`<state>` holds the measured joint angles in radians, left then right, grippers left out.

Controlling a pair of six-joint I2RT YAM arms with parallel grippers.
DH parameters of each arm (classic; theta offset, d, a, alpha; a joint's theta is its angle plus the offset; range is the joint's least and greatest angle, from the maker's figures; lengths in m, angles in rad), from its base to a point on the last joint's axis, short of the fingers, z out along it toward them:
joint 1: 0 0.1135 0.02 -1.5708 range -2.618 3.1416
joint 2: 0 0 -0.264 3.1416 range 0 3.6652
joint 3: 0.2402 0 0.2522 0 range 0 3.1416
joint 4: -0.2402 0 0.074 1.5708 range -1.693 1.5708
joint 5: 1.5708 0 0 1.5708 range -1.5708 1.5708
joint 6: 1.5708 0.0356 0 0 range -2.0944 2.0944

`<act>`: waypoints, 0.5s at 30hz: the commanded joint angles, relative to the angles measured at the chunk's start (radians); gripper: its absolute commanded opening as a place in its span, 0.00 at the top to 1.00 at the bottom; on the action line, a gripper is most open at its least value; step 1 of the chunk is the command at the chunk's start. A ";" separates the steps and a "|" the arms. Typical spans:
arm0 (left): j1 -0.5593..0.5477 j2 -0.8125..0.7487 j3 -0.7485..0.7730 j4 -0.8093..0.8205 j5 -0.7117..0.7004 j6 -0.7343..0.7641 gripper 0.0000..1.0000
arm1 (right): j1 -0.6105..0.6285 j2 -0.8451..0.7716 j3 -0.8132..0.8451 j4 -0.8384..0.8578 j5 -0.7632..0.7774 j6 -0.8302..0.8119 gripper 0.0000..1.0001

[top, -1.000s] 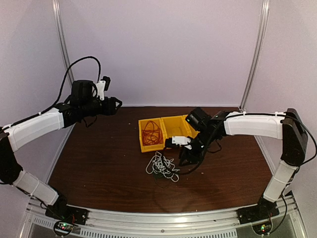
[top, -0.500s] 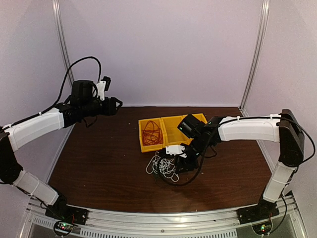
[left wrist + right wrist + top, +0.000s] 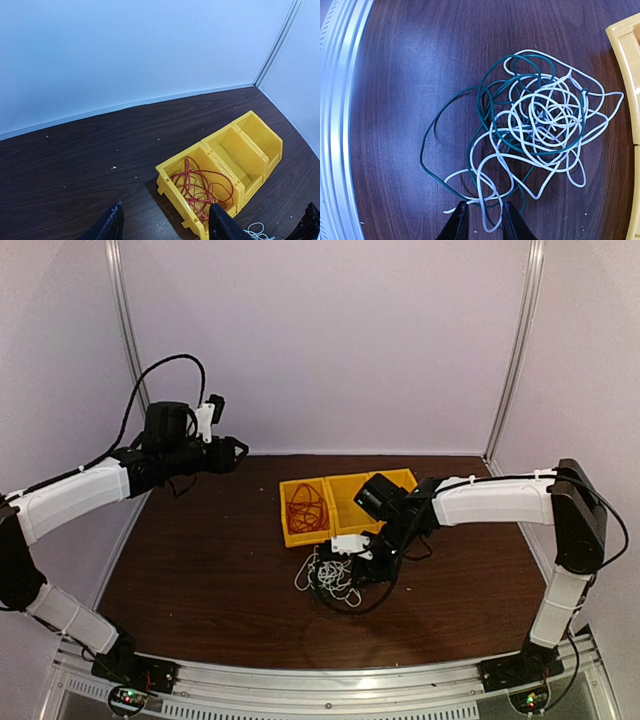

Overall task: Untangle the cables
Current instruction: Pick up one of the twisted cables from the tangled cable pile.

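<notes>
Right wrist view: fingers set at a loose edge of the clump

Right wrist cam looks straight down on the clump of cables (image 3: 535, 125). It's white & dark green strands looped thru each other, lying on the dark surface (image 3: 390, 90) just beside the yellow bin (image 3: 630, 75). My right gripper (image 3: 482, 220) sits at the clump's outer edge, away from the dense knot. A white strand (image 3: 479, 195) runs into the gap btwn the fingers. The fingers stand a little apart, gap wider than the strand, so nothing looks pinched. I judge that spot is on purpose: an outlying loop is easier to take alone. A grab in the middle would catch several wires & tighten the knot.

My left gripper (image 3: 165, 215) hangs high over the far left of the surface, fingers wide apart & empty, cam aimed at the bin. Prob it's parked there to leave the right arm room.

Red cable (image 3: 200, 187) lies coiled by itself in one compartment of the bin; the compartment next to it looks empty. So I reckon one colour is sorted, w/ white & green left to part.

Next, as I see it: close on that one white strand only, then lift slow. Risk: the dark green loop (image 3: 422, 150) sweeps back close to the fingers & could come along, dragging the whole clump.
</notes>
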<state>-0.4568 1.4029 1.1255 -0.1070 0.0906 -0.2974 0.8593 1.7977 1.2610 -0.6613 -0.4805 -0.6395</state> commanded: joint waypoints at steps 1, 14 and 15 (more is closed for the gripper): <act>0.010 0.010 0.018 0.022 0.014 -0.003 0.41 | 0.007 0.019 0.029 0.009 0.016 0.011 0.77; 0.007 -0.023 -0.076 0.239 0.293 0.014 0.34 | 0.007 -0.079 0.141 -0.099 -0.045 0.026 1.00; 0.002 -0.040 -0.117 0.298 0.330 0.011 0.34 | 0.007 -0.110 0.171 -0.114 -0.050 0.026 1.00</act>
<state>-0.4530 1.4086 1.1042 -0.0475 0.1997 -0.2924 0.8593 1.8042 1.3361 -0.7078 -0.4889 -0.6220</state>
